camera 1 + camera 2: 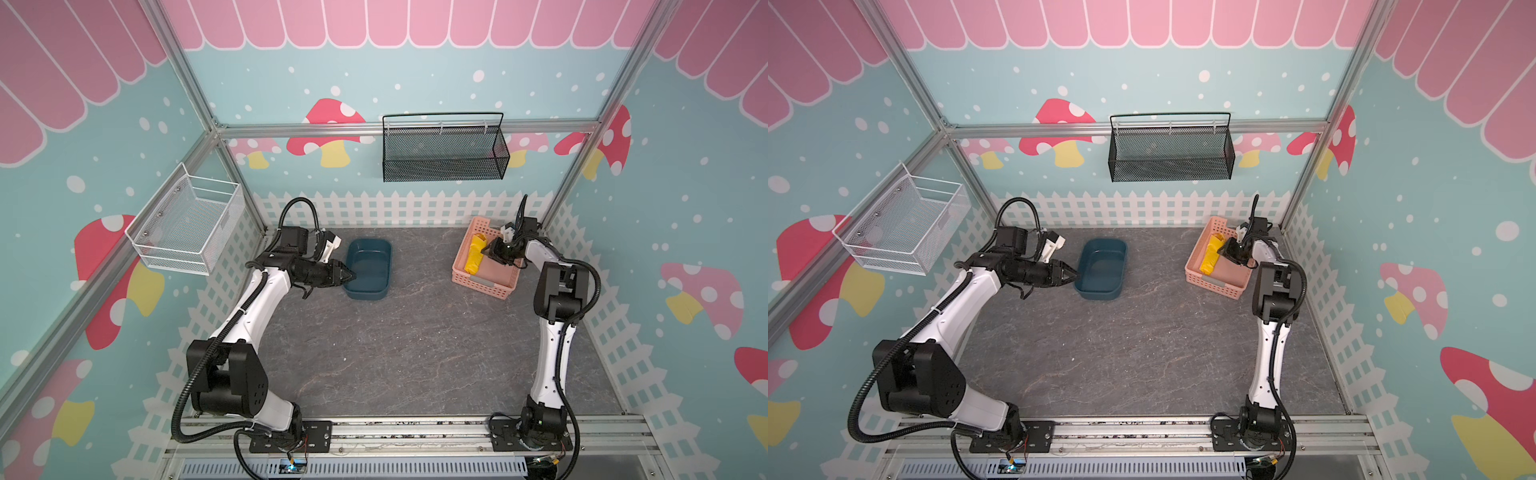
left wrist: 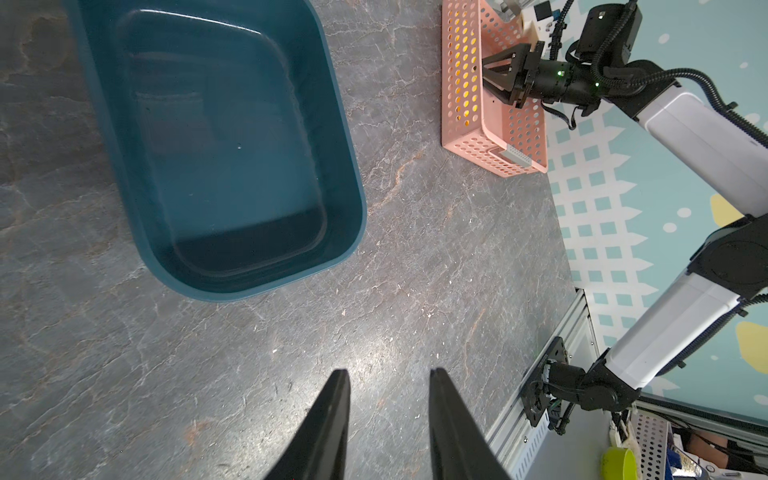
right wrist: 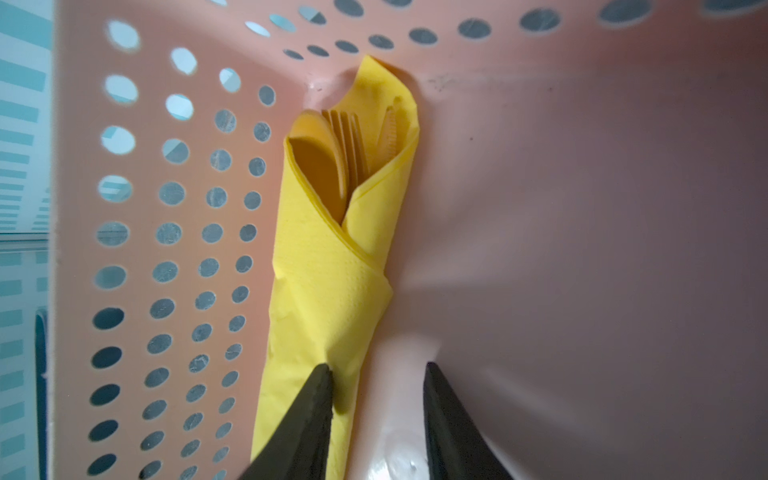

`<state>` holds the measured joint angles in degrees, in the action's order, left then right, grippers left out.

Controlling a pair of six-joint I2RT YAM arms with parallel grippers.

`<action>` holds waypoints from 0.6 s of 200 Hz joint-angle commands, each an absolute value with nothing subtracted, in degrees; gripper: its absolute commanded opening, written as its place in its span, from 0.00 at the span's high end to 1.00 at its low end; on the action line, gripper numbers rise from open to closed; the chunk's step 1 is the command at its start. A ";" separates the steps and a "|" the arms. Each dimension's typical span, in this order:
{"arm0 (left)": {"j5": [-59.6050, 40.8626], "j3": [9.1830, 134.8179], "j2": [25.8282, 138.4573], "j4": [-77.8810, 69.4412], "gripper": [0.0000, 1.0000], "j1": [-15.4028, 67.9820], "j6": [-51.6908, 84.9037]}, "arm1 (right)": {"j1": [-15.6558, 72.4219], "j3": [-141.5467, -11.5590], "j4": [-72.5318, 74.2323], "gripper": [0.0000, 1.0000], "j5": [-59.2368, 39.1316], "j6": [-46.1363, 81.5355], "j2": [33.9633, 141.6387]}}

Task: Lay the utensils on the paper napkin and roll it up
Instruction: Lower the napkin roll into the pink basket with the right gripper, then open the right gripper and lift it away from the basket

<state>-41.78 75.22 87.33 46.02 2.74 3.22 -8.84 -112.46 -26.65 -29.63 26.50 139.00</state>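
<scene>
The paper napkin [image 3: 332, 270] is bright yellow and rolled into a cone around the utensils. It lies on the floor of a pink perforated basket [image 3: 166, 208], along one wall. The orange spoon [image 3: 320, 162], fork [image 3: 349, 137] and knife [image 3: 388, 129] stick out of its open end. My right gripper [image 3: 378, 365] hovers open over the roll's narrow end, with one finger above the paper's edge and nothing gripped. In both top views the roll [image 1: 473, 255] [image 1: 1210, 257] lies beside that gripper [image 1: 486, 249]. My left gripper [image 2: 388, 372] is open and empty over the bare table, beside the dark blue tub [image 2: 345, 124].
The empty blue tub [image 1: 365, 296] stands at the back left of the grey stone-look table, the pink basket [image 1: 482, 286] at the back right by the fence wall. A black mesh basket [image 1: 444, 149] and a white wire basket [image 1: 187, 220] hang on the walls.
</scene>
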 commanded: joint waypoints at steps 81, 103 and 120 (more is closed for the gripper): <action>-33.71 74.27 86.42 45.29 0.00 2.37 4.30 | -8.17 -90.33 -22.15 0.05 -20.07 17.53 112.04; -30.21 73.10 85.07 43.29 0.00 2.33 6.85 | -8.15 -81.29 -16.89 0.05 -18.13 16.01 103.76; -26.21 69.78 82.82 39.19 0.00 2.46 9.67 | -8.17 -73.97 -12.07 0.05 -16.17 15.32 97.73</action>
<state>-32.58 73.36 86.50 43.92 2.68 6.28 -8.25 -81.80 -19.27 -19.86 18.50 104.25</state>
